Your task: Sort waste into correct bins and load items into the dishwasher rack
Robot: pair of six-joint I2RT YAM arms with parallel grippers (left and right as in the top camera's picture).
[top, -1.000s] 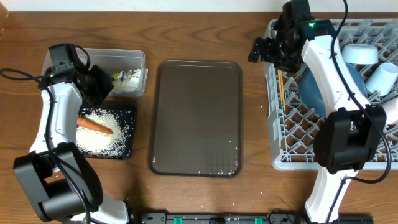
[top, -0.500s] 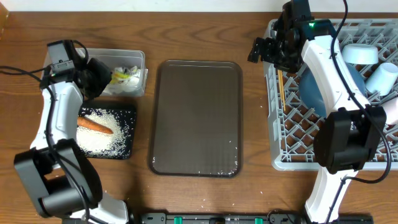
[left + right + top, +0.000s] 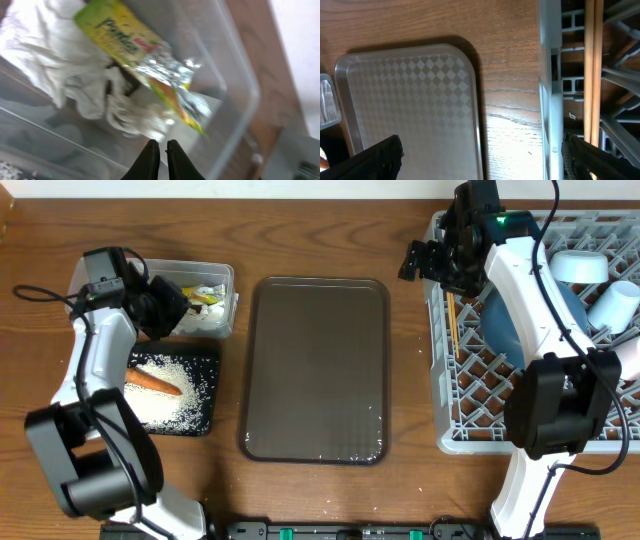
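Observation:
My left gripper [image 3: 163, 307] is shut and empty, just above the clear tub [image 3: 228, 272]; its tips also show in the left wrist view [image 3: 161, 146]. The tub [image 3: 240, 75] holds the crumpled tissue [image 3: 45, 55] and the silver-yellow-green wrapper [image 3: 145, 60], which also shows in the overhead view [image 3: 205, 298]. The black tray [image 3: 207, 370] holds rice [image 3: 165, 402] and the carrot piece [image 3: 152, 381]. My right gripper [image 3: 437, 260] is open and empty at the grey rack's [image 3: 470, 410] far left edge. The rack holds chopsticks [image 3: 452, 325], the dark blue bowl [image 3: 520, 320], the light blue bowl [image 3: 580, 267], the white cup [image 3: 612, 305] and the pink cup [image 3: 632, 358].
The dark brown serving tray [image 3: 315, 370] lies between the bins and the rack, with a few rice grains near its front right corner. In the right wrist view, the tray [image 3: 410, 105], the rack wall [image 3: 550, 75] and the chopsticks [image 3: 592, 75] lie below my open fingers [image 3: 485, 155].
My left gripper has shifted a little back and to the right over the clear tub. The right arm has not moved.

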